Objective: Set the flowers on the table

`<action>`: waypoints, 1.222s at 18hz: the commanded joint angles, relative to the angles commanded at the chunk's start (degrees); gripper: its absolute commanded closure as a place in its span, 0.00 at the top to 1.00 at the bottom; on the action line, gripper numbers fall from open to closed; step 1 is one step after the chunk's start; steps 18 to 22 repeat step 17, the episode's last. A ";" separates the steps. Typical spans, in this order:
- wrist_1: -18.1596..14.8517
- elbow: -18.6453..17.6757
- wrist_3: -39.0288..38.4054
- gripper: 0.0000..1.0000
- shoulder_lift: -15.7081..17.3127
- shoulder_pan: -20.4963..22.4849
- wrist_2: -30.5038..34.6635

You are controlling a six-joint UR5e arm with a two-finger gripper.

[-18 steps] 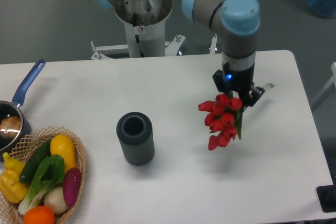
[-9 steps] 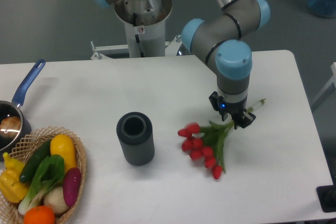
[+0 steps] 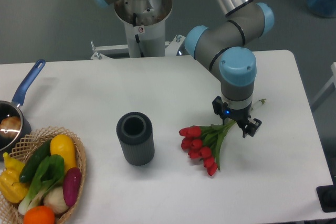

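Lying on the bench (image 3: pixel 79 87), the flowers (image 3: pixel 203 142) rested with their red buds toward the dark cylinder (image 3: pixel 135 138) and their green stems running up and to the right, under the pincer (image 3: pixel 239 124). The long axis of the bunch therefore ran diagonally, from the buds at lower left to the stem ends at upper right, and a pale stem tip showed just past the far side of the wrist. The pincer stood directly over the stem end, pointing down, with its dark fingers well above the bench surface. The fingers were not pinching the stems but were spread and clear of them.

The buds appeared to touch the bench along their full spread, so the bunch was judged to be supported by the surface rather than by the arm. The relation governing the coming move was vertical: the stems lay beneath the pincer, and a straight upward retreat would clear them, since the fingers were spread. Sideways travel along the stem axis at this height would not drag the bunch.

The cylinder stood well apart from the buds, to their left. The wicker basket (image 3: pixel 81 150) of vegetables sat at the near left corner, far from the arm.
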 joint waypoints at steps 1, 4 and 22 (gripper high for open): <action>0.00 0.00 -0.44 1.00 0.00 0.35 -1.93; 0.09 0.00 -1.14 1.00 0.27 2.02 -7.29; 0.53 1.23 -0.62 1.00 0.88 2.11 -11.17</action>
